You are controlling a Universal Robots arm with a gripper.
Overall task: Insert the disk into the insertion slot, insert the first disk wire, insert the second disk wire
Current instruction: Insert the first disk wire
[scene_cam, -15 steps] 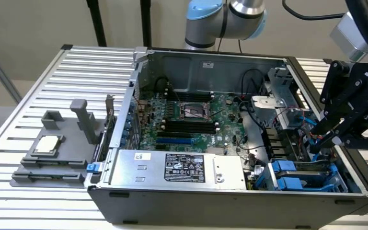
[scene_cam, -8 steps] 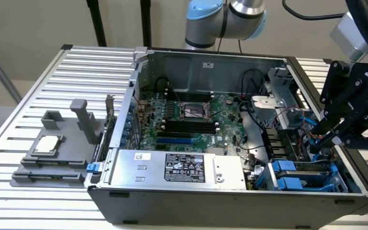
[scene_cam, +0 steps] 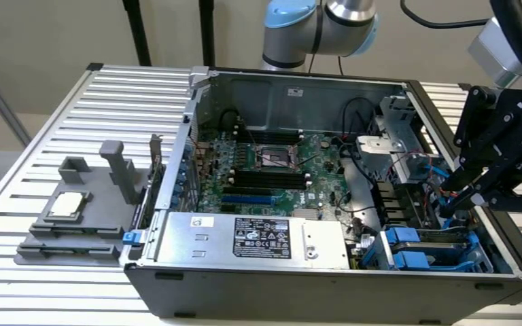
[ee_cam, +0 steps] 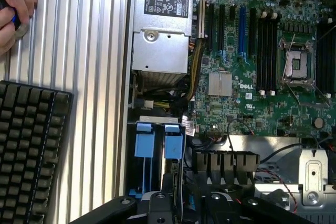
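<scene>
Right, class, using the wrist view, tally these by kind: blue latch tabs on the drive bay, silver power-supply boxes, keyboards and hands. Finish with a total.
Blue latch tabs: 2
Silver power-supply box: 1
Keyboard: 1
Hand: 1
Total: 5

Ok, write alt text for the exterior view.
A robot gripper reaches into an open computer case near its blue drive bay, at the exterior view's right. The case lies on a slatted table, showing a green circuit board and a silver power supply.
</scene>
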